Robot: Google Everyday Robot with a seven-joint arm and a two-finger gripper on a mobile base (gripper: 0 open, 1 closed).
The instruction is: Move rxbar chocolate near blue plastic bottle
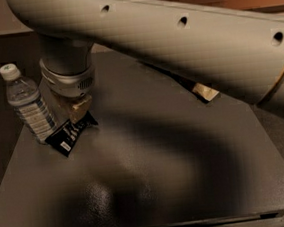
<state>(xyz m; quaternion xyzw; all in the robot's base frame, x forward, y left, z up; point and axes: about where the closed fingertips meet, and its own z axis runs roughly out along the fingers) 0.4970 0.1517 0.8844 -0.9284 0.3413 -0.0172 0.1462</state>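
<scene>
**Bar right by the bottle – release under way**

Status: the main part of the job looks done, imo. The snack bar (70,136), black wrapper w/ white print, sits at the far-left of the dark table (188,181), just beside the foot of the water bottle (28,104). The bar's lower-left corner comes up to the bottle's base. Can't tell whether they touch or there's a sliver of gap.

The bottle stands upright w/ its cap on, near the table's left edge.

The gripper (79,109) hangs straight down from the big pale arm (175,37), directly over the bar's upper-right end and just right of the bottle. Its tan fingertips (81,105) are opening at that end of the wrapper, so the bar is being set free. The bar is angled, far end up under the fingers and near end low. Whether the low end rests on the table isn't clear.

Left to do, as I read it:
- put the bar flat
- finish letting go
- lift clear w/o knocking the bottle, which is close to the wrist

Elsewhere: a tan-tipped packet (204,92) pokes out from under the arm, well apart from the bar and bottle, and not part of this job.
</scene>
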